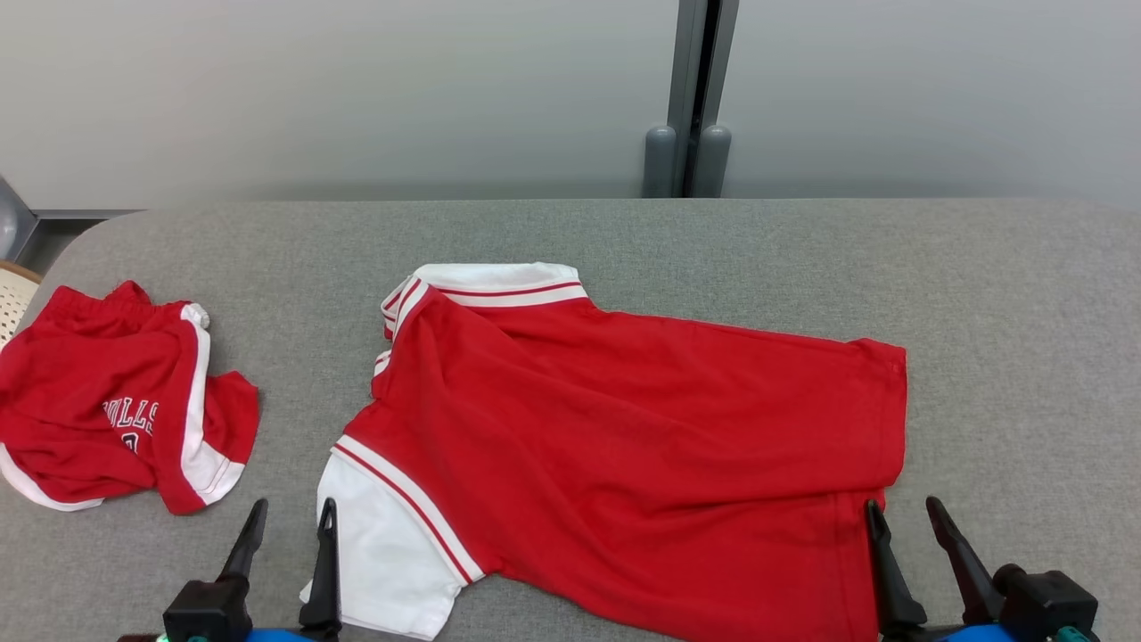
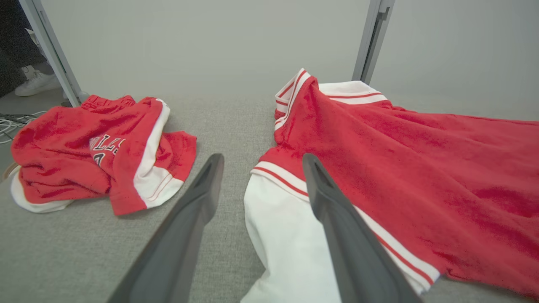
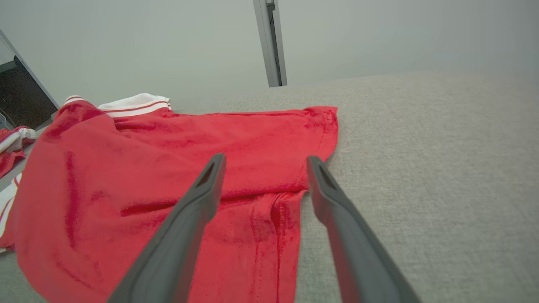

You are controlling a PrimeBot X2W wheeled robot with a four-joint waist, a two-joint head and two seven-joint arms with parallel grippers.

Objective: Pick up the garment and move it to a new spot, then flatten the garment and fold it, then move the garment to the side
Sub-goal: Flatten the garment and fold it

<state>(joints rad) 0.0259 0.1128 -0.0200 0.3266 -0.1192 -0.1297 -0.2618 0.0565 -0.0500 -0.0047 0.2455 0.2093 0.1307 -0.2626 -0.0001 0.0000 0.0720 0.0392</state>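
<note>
Black-fingered L gripper nearest, spread wide, empty, by white sleeve of red garment; R gripper likewise wide, empty, at garment's hem corner. Garment spread mid grey table. Crumpled red shorts well apart to its left. Pale wall beyond.

Left gripper low left, fingers apart and empty, right gripper low right, same
</note>
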